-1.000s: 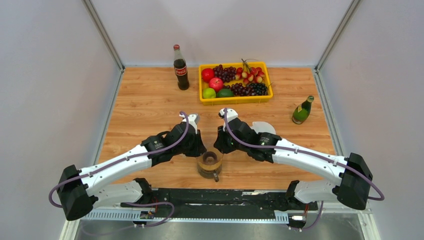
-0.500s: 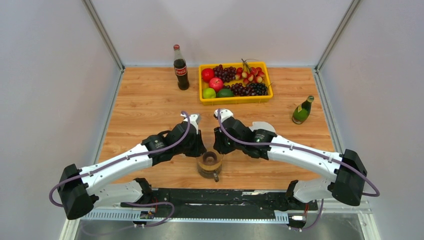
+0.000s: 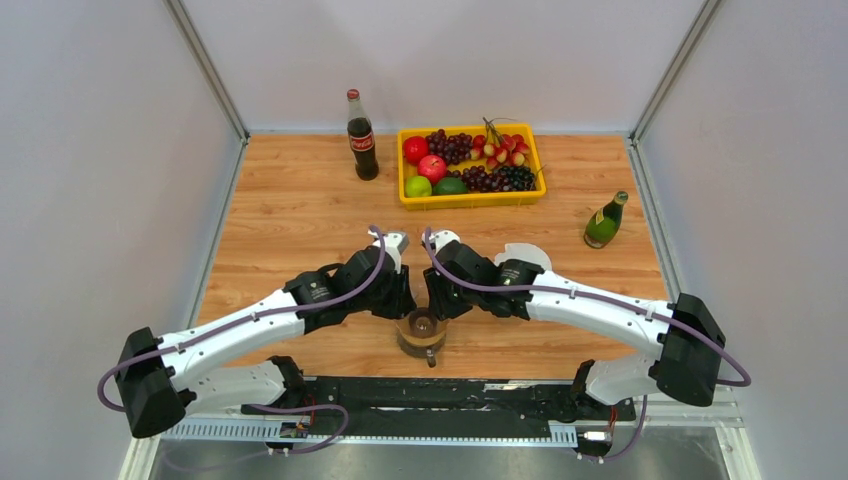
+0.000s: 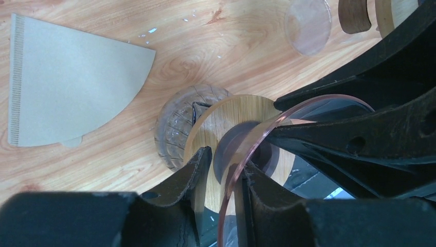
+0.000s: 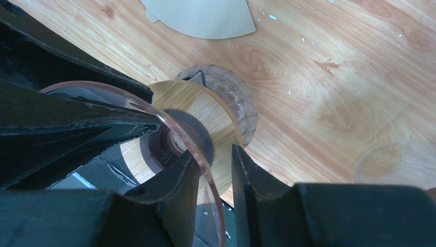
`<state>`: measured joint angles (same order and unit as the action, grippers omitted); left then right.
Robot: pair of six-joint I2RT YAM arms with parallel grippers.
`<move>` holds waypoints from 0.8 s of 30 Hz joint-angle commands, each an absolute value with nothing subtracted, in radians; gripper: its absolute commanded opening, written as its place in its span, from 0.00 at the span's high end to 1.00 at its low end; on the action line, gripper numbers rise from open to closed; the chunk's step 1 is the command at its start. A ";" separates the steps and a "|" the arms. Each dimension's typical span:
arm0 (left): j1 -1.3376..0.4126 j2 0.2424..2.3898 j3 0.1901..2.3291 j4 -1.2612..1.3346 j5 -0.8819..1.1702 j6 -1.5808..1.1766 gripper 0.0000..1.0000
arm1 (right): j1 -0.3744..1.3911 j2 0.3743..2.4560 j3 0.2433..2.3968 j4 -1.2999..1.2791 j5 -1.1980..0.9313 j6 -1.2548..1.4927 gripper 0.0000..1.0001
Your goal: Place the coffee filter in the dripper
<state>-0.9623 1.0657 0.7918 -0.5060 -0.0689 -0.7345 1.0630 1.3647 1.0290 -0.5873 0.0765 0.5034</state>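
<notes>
Pink-tinted plastic, the dripper (image 3: 421,325) stands near the front edge of the wooden table (image 3: 300,220). The left gripper (image 4: 224,177) and right gripper (image 5: 211,164) straddle its rim from opposite sides, jaws partly open with gaps showing, clamping nothing. Farther back, just beyond the right arm, the coffee filter (image 3: 527,255) lies flat on the wood.

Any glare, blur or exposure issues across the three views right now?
Top external: even light, sharp, soft shadows only. Left wrist: left gripper nearly black, little detail; coffee filter and table crisp, tiny white glints on the wood. Right wrist: right gripper equally dark, table sharp.
</notes>
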 commanded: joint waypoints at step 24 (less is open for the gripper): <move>-0.962 0.907 0.922 -0.532 -0.126 -0.606 0.00 | 1.060 1.292 1.224 -0.681 0.154 0.411 0.34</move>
<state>-0.9623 0.9558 0.8478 -0.5423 -0.0814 -0.6430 1.0603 1.3594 1.1568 -0.6933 0.1036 0.4351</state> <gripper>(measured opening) 0.994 0.611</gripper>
